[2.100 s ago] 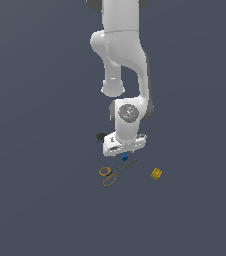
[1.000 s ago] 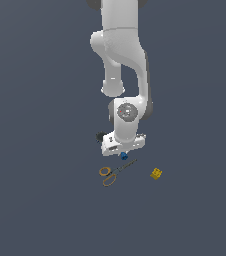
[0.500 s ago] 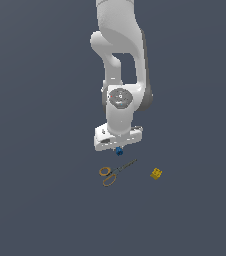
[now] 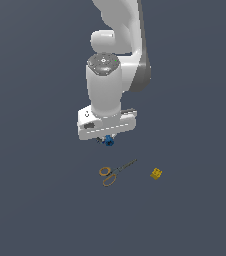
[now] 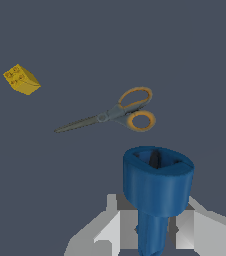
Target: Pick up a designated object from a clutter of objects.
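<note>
The designated object, a bright blue tapered piece [image 5: 157,192] with a round dark-centred end, sits between my fingers [image 5: 116,231] in the wrist view. In the exterior view the blue piece [image 4: 108,141] hangs just under the white hand, lifted off the grey floor. My gripper [image 4: 107,140] is shut on it. From the clutter, the orange-handled scissors [image 4: 114,173] lie on the floor below the gripper, and the yellow block [image 4: 156,173] lies toward the exterior view's right of them. The wrist view also shows the scissors [image 5: 116,114] and the yellow block [image 5: 21,79]. The dark grey knob is mostly hidden behind the hand in the exterior view.
The flat dark grey floor [image 4: 35,200] stretches all around the small items. The white arm [image 4: 105,90] rises above the gripper in the exterior view.
The arm has risen from the floor with the blue piece held in the gripper, moving away from the scissors. Scissors and yellow block have stayed where they were.
</note>
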You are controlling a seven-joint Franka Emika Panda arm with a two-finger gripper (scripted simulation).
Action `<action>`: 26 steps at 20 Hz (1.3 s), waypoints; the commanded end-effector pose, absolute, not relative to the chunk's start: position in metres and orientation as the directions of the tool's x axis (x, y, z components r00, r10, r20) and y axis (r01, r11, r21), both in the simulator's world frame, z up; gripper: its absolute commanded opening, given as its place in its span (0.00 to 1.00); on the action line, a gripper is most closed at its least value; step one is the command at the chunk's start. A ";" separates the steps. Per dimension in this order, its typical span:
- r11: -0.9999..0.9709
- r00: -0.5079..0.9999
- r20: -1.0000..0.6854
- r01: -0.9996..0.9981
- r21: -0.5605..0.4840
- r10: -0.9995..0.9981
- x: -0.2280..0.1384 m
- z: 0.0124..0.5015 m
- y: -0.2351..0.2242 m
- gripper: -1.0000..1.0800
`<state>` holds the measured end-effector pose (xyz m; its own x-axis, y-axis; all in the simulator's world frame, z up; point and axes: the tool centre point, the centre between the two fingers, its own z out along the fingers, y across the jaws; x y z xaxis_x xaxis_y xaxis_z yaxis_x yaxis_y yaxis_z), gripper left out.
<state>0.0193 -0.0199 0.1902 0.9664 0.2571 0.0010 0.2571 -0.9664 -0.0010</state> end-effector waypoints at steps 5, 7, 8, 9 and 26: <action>-0.966 0.966 0.000 0.258 -0.002 0.258 0.029 0.258 -0.047 0.00; -0.966 0.966 0.000 0.258 -0.002 0.258 0.032 0.278 -0.055 0.00; -0.966 0.966 0.000 0.258 -0.002 0.258 0.034 0.288 -0.059 0.00; -0.966 0.966 0.000 0.258 -0.002 0.258 0.035 0.298 -0.063 0.00; -0.966 0.966 0.000 0.257 0.000 0.257 0.053 0.383 -0.099 0.00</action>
